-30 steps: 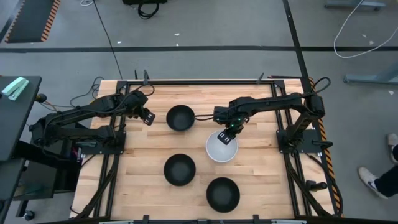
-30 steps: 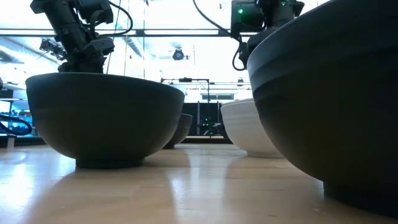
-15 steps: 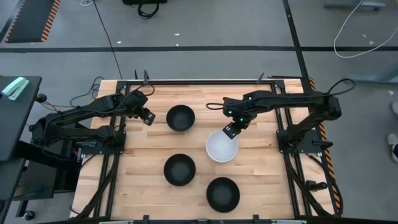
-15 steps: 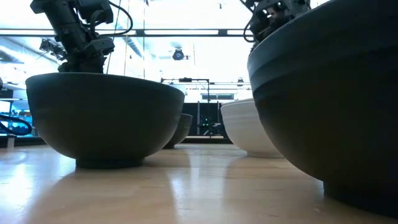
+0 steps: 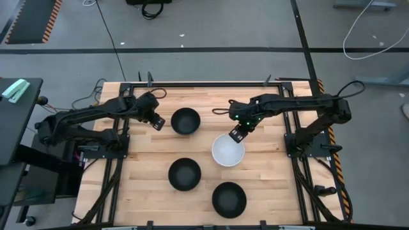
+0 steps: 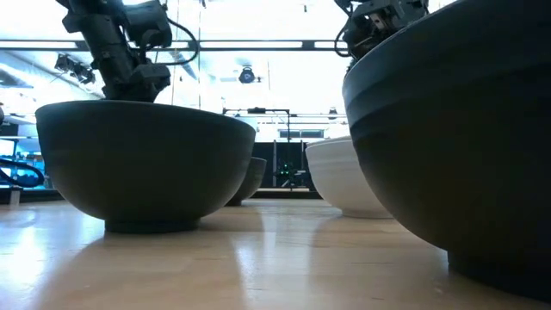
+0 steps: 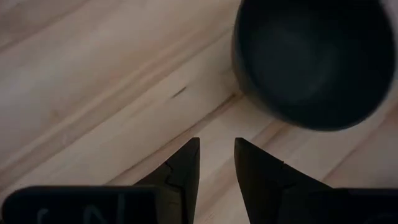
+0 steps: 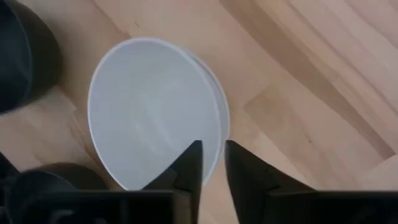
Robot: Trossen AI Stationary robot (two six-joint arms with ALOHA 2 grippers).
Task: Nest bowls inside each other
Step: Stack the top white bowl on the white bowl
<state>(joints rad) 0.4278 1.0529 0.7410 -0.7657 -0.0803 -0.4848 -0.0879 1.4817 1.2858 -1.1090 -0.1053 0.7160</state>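
Still apart, the bowls sat on the wooden table [image 5: 268,176]. Three black bowls [image 5: 185,121] were round and shiny, and the white bowl [image 5: 227,152] near the middle showed a single rim, with its outer wall beside it. They looked hard, smooth and slippery, and probably easy to chip, so a pinch on the rim seemed best. The right tool [image 5: 237,133] hung over the white rim, empty, fingers nearly together. The left tool [image 5: 158,121] waited just beside the far black bowl, slightly parted, holding nothing.
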